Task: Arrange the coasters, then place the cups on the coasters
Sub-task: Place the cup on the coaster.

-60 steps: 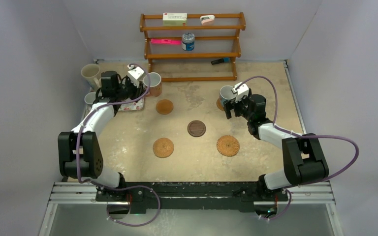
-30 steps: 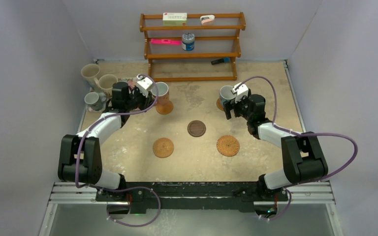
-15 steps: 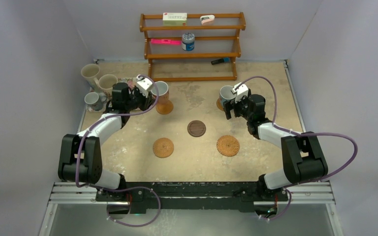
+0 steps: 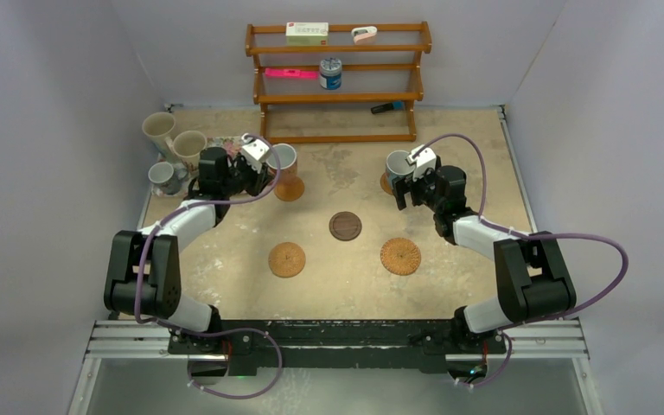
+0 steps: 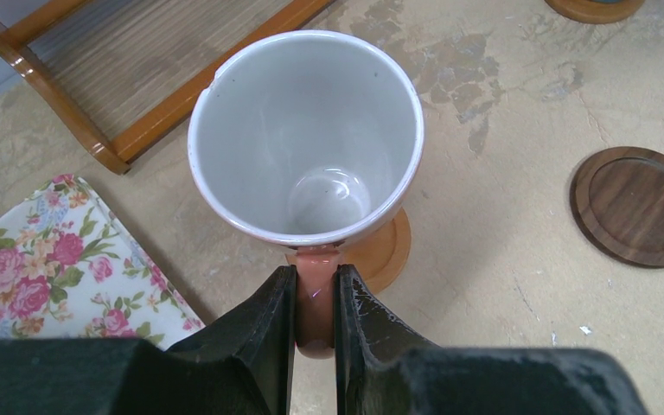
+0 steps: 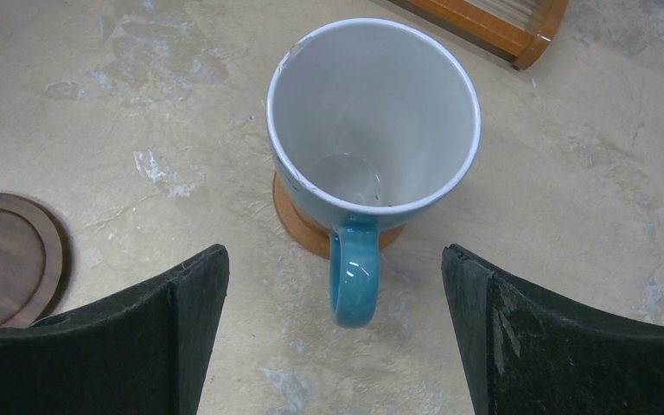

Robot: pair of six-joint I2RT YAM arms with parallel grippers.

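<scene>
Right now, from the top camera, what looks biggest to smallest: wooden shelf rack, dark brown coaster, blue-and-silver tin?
1. Wooden shelf rack
2. Dark brown round wood coaster
3. Blue-and-silver tin can, slightly smaller, but farther back, so unsure

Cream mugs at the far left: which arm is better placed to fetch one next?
Probably left. The left gripper, shut on the orange-brown mug, is close to the cream mugs; the open right gripper stands far off at the blue mug.

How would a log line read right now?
left gripper: shut on orange-brown mug handle, over left coaster | right gripper: open, blue mug on right coaster
</scene>
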